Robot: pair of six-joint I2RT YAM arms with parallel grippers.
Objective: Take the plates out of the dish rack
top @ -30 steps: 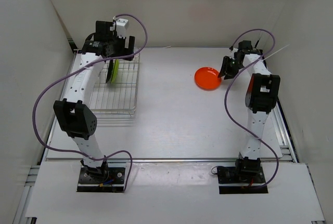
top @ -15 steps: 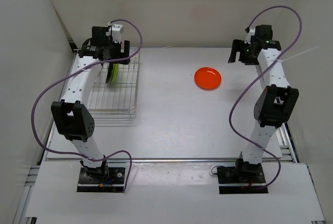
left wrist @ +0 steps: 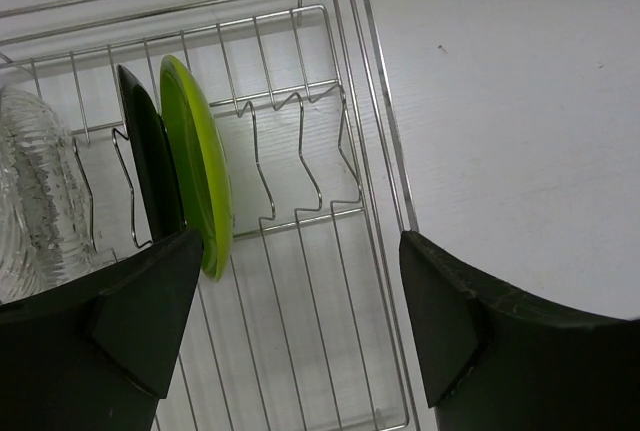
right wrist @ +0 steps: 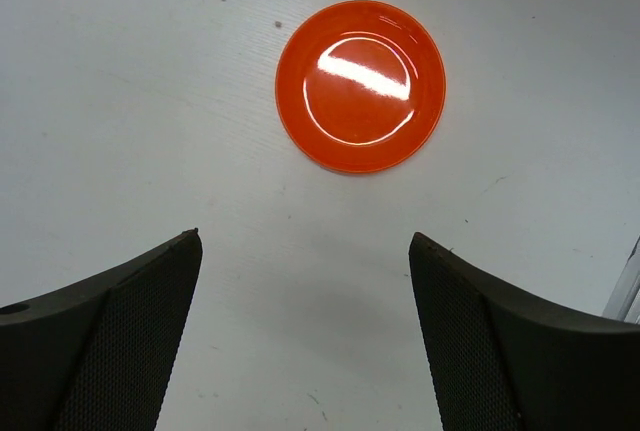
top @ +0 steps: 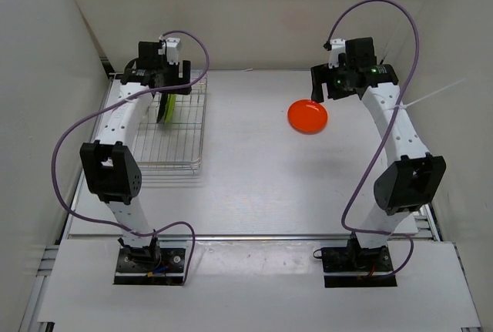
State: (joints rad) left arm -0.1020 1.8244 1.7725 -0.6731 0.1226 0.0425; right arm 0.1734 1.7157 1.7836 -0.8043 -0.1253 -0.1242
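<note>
The left tool (left wrist: 300,286) hangs over the dish rack (left wrist: 345,166) at the far left of the table (top: 262,178). Its fingers are spread wide and it grasps nothing. Three plates stand on edge, close together in the rack's wire slots. The clear textured plate (left wrist: 35,191) is at the left of the wrist view, then the black plate (left wrist: 145,151), then the lime green plate (left wrist: 200,166). The green plate's lower rim sits just beside the finger at the left of that view — whether they touch cannot be told.

The orange plate (right wrist: 360,85) lies flat on the table toward the far right, well apart from the rack. The right tool (right wrist: 305,251) hovers near it — released, jaws wide, nothing between them. In the right wrist view the plate lies beyond the fingertips, with bare table between. In the top view, this tool sits just past the plate's far edge.
</note>
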